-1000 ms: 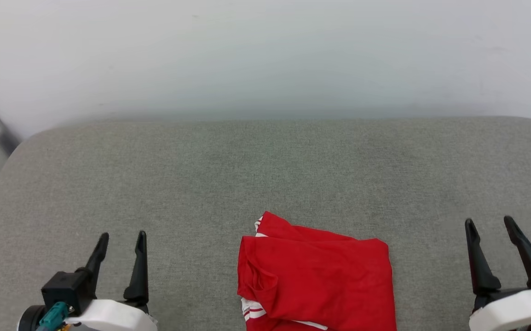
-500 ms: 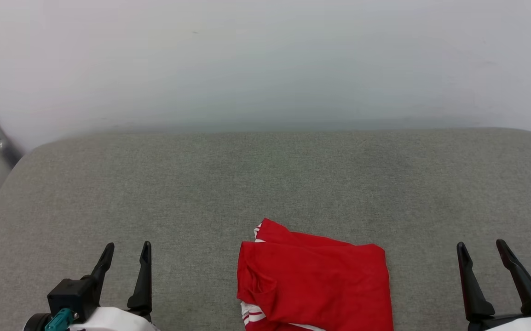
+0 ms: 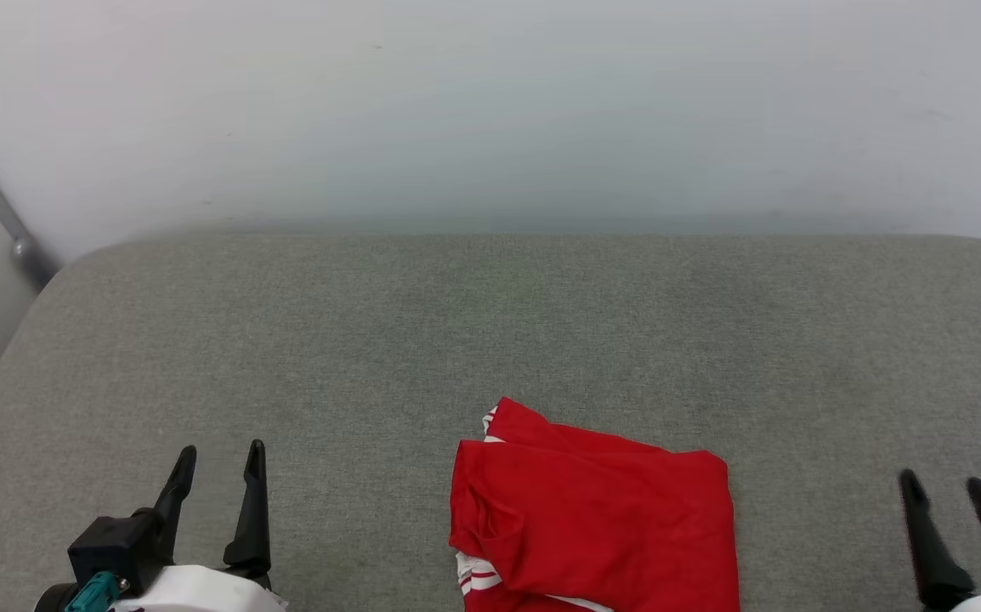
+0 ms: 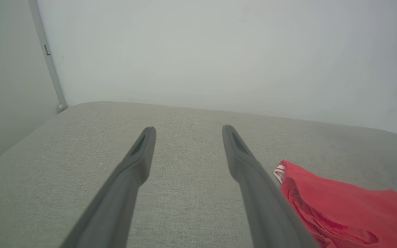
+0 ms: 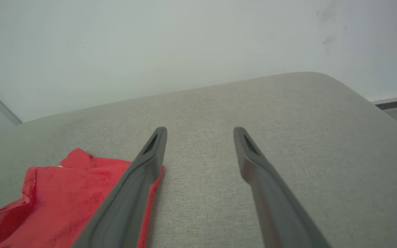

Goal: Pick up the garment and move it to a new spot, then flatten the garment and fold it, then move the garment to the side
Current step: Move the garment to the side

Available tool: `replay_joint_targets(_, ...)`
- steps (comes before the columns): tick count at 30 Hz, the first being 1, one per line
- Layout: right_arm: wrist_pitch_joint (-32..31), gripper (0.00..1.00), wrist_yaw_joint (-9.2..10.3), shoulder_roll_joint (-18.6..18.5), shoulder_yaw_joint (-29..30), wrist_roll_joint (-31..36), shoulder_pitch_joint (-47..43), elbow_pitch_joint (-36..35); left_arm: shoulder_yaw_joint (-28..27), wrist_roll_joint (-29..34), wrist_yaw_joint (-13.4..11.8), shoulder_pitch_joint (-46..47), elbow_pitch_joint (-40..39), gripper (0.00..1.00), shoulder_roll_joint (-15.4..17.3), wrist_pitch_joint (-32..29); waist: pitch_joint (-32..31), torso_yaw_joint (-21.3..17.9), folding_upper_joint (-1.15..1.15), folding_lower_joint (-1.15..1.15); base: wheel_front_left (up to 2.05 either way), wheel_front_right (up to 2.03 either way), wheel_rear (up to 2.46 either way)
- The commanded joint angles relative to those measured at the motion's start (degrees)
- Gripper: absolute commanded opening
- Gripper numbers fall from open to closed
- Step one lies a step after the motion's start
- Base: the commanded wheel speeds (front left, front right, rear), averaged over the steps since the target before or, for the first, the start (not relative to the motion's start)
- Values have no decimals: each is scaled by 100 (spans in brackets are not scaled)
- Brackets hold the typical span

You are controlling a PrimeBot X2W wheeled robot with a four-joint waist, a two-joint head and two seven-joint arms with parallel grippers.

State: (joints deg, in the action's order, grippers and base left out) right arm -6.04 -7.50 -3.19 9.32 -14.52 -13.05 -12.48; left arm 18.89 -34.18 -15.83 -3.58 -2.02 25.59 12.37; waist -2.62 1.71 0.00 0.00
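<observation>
While our left gripper (image 3: 221,448) and right gripper (image 3: 941,478) both hover wide open and empty, the red shirt (image 3: 597,527) lies loosely bunched between them, well apart from each, on the grey cushion (image 3: 490,340). We judge it light, limp and easy to pinch, best at its 2 far corners.

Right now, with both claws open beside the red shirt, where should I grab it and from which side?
Probably the right edge of the garment, away from the striped trim: folds stand up off the grey cushion on the left, while the right edge lies flat. Come from the right with the open right claw, lowering it over the edge.
</observation>
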Motion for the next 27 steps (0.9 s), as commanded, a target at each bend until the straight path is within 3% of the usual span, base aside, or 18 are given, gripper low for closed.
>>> replay_joint_targets(1, -320, 100, 3, -3, 353, -249, 35, 128, -48, -18, -35, -69, -20, 100, -44, 71, 29, 52, 0, 0, 0, 0, 0)
replay_joint_targets(10, -3008, 100, 3, -571, 2087, -1616, 557, 1455, -188, 58, 66, 45, 4, 100, -230, 245, 175, 425, 0, 0, 0, 0, 0)
replay_joint_targets(14, -4534, 100, 3, -348, 2642, -1959, 864, 2013, -186, 125, 152, 164, 67, 100, -311, 257, 270, 648, 0, 0, 0, 0, 0)
replay_joint_targets(18, -5665, 100, 3, -61, 2951, -2373, 1263, 2367, -202, 168, 217, 246, 134, 100, -376, 274, 360, 837, 0, 0, 0, 0, 0)
replay_joint_targets(22, -6139, 100, 3, 41, 2991, -3088, 1720, 2963, -183, 215, 301, 370, 162, 100, -427, 279, 491, 998, 0, 0, 0, 0, 0)
replay_joint_targets(27, -5996, 100, 3, 43, 2514, -4002, 2274, 4069, -173, 272, 372, 540, 206, 100, -478, 284, 656, 1131, 0, 0, 0, 0, 0)
